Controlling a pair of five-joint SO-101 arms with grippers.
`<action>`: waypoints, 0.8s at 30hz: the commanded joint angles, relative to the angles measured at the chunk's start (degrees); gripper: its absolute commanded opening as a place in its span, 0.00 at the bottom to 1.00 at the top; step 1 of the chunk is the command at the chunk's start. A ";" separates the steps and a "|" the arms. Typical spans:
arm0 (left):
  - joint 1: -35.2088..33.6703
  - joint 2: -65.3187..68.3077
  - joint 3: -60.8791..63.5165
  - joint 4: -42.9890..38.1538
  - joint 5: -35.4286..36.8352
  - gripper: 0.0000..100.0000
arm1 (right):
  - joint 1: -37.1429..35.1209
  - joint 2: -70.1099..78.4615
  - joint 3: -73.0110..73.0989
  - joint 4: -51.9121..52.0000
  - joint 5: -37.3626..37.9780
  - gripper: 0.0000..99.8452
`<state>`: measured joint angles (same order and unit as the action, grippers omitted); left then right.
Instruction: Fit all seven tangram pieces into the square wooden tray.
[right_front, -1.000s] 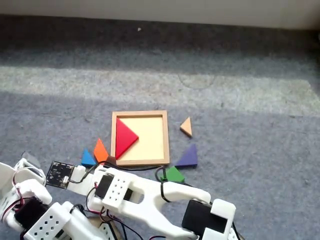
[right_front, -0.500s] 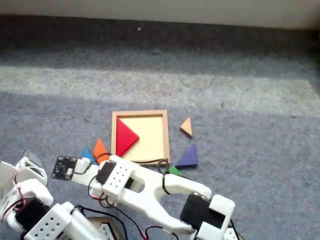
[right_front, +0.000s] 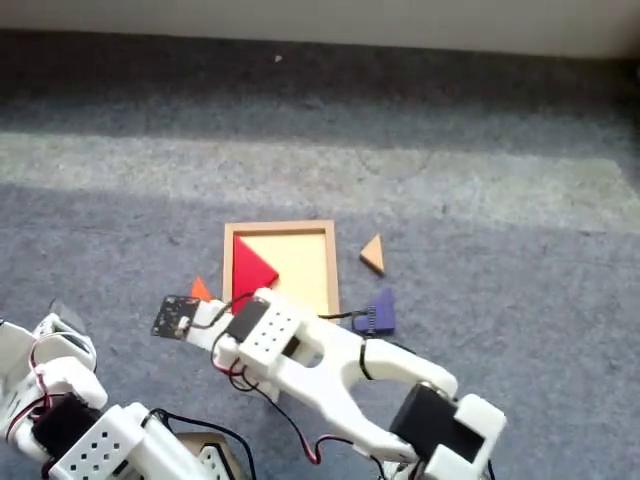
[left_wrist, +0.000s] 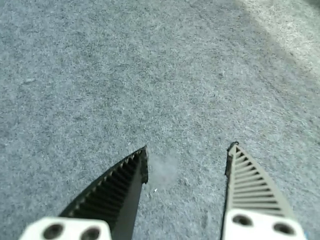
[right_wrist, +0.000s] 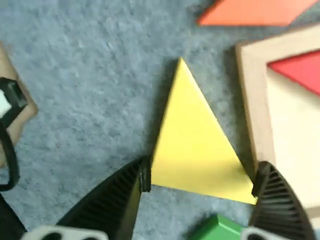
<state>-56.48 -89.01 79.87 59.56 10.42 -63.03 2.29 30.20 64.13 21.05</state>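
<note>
right gripper (right_wrist: 202, 175) spread wide, one jaw at each base corner of the yellow triangle (right_wrist: 195, 150) — contact unclear. It lies flat on the carpet (right_wrist: 90, 75) just beside the wooden tray (right_wrist: 247, 100), outside its rim. red triangle (right_front: 250, 268) sits inside the tray. orange piece (right_wrist: 255, 12) and green piece (right_wrist: 215, 230) lie near; purple triangle (right_front: 378, 312) and tan triangle (right_front: 373, 254) off the tray's right side. left gripper (left_wrist: 189, 150) — jaws well apart over bare carpet.

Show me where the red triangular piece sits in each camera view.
High view: red triangular piece in the square wooden tray, against its left wall.
Right wrist view: inside the tray's corner, beyond the yellow triangular piece between the fingers of the right tool.
Left wrist view: left tool over grey carpet.
Shared landmark: the tray's rim.
</note>
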 joint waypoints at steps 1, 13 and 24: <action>-0.13 -0.40 -0.84 -0.44 0.53 0.25 | 6.64 -11.03 2.95 1.27 1.93 0.31; -0.04 -0.40 -0.84 -0.53 0.53 0.25 | 8.04 -22.99 11.12 0.22 1.05 0.31; -0.04 -0.40 -0.84 -0.70 0.53 0.25 | -0.22 -21.93 15.60 -11.82 -6.51 0.31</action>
<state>-56.48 -89.01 79.87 59.56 10.42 -62.42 -18.46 46.20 54.90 15.96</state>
